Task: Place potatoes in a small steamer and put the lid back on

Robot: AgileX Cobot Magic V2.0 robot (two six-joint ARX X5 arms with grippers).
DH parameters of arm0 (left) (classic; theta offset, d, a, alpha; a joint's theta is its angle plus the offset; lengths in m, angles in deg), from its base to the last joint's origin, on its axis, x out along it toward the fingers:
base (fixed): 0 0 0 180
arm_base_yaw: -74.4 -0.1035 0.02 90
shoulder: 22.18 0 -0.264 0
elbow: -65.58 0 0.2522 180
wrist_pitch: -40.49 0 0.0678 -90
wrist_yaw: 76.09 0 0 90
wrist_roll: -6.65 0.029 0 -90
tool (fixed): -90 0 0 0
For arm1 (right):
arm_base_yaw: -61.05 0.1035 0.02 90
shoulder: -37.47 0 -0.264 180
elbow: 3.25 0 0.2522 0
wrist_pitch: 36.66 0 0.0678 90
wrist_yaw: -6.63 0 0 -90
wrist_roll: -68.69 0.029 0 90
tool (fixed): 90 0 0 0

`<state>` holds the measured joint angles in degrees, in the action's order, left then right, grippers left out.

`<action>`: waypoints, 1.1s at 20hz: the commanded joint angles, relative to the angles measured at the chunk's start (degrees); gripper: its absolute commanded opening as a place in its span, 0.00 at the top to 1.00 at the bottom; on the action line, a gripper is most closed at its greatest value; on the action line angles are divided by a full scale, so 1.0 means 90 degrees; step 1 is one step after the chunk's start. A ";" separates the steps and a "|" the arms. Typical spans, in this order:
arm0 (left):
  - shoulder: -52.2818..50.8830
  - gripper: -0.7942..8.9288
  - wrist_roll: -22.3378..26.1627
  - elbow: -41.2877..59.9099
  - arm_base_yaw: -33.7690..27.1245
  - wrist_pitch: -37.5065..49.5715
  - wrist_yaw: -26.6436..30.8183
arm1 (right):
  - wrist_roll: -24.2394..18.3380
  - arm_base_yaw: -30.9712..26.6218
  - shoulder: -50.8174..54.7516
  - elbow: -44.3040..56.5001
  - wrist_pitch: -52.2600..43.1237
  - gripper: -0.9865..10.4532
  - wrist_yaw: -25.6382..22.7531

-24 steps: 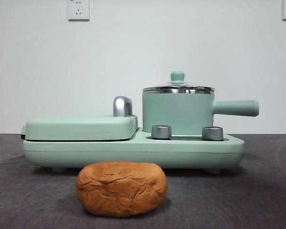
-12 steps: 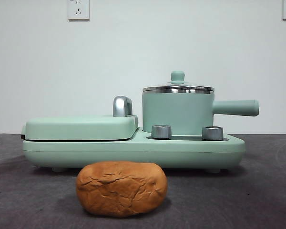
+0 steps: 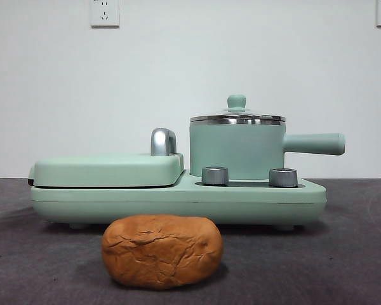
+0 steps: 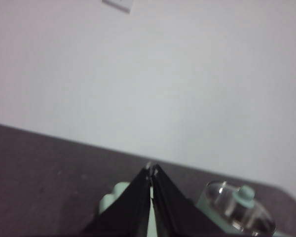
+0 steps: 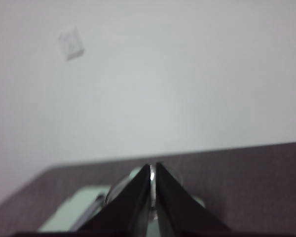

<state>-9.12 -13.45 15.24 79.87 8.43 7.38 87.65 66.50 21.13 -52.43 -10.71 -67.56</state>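
The potato (image 3: 162, 251), an orange-brown cracked lump, lies on the dark table in front of the appliance. The small steamer (image 3: 237, 151) stands on the right half of the mint-green base, its handle pointing right. The glass lid (image 3: 237, 117) with its mint-green knob sits on the steamer; the left wrist view also catches the lid (image 4: 240, 212). My left gripper (image 4: 151, 170) is shut, high above the table and clear of the appliance. My right gripper (image 5: 152, 169) is shut too, raised over the table. Neither arm shows in the front view.
A flat mint-green griddle (image 3: 108, 170) with a chrome handle (image 3: 162, 142) fills the left half of the base. Two steel knobs (image 3: 215, 175) sit on the base in front of the steamer. A white wall with sockets (image 3: 105, 12) stands behind.
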 commanded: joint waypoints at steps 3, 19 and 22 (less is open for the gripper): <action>0.1073 0.91 0.1302 -0.1362 0.0007 -0.1622 -0.0554 | -0.1489 0.0005 -0.0899 -0.0913 0.1343 0.90 0.0848; 0.2948 0.91 0.5229 -0.2943 0.0682 -0.4376 -0.1044 | -0.5523 0.0920 -0.1559 -0.1824 0.3898 0.90 -0.0291; 0.2963 0.91 0.5226 -0.2941 0.0789 -0.4325 -0.1047 | -0.5780 0.1027 -0.1559 -0.1824 0.4063 0.86 -0.0316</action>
<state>17.28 31.62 -9.85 86.74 -31.20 -1.51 39.35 75.40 7.36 -67.99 26.20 -70.20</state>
